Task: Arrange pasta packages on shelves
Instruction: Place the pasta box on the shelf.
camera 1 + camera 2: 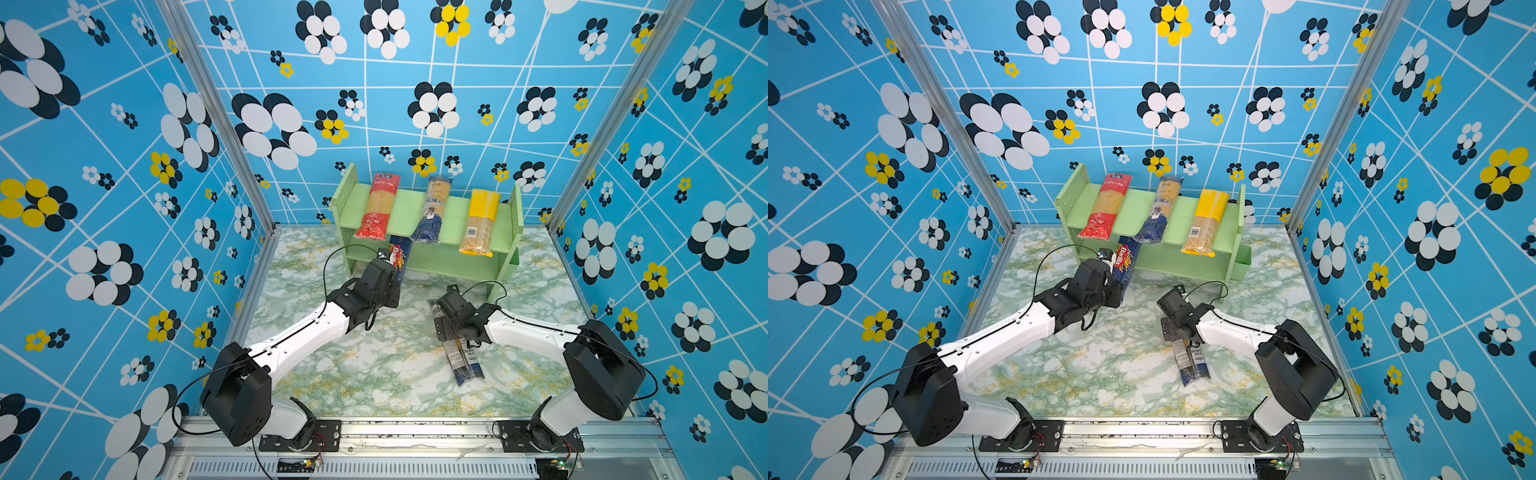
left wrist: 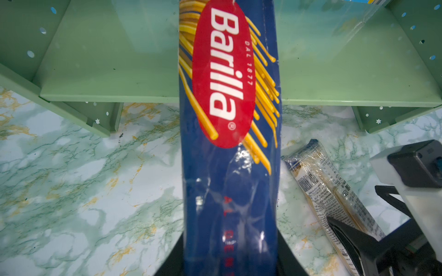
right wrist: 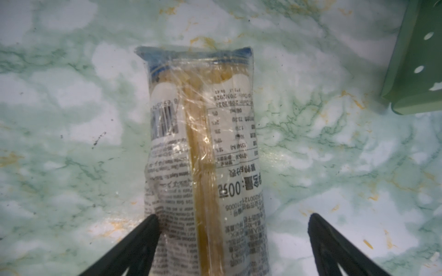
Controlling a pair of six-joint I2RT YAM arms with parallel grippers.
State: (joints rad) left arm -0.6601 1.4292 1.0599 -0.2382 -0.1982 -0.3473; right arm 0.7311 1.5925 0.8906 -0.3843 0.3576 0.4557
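Barilla pack (image 2: 229, 167) over lower shelf (image 2: 107, 71)

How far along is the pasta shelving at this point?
Done: the red pack, navy-ended clear pack and yellow-topped pack lie across the top tier of the green shelf. In hand: the left gripper is shut on the Barilla pack, its far end over the lower tier. Left: the white-labelled clear pack lies on the marble table between the right gripper's open jaws, not gripped.
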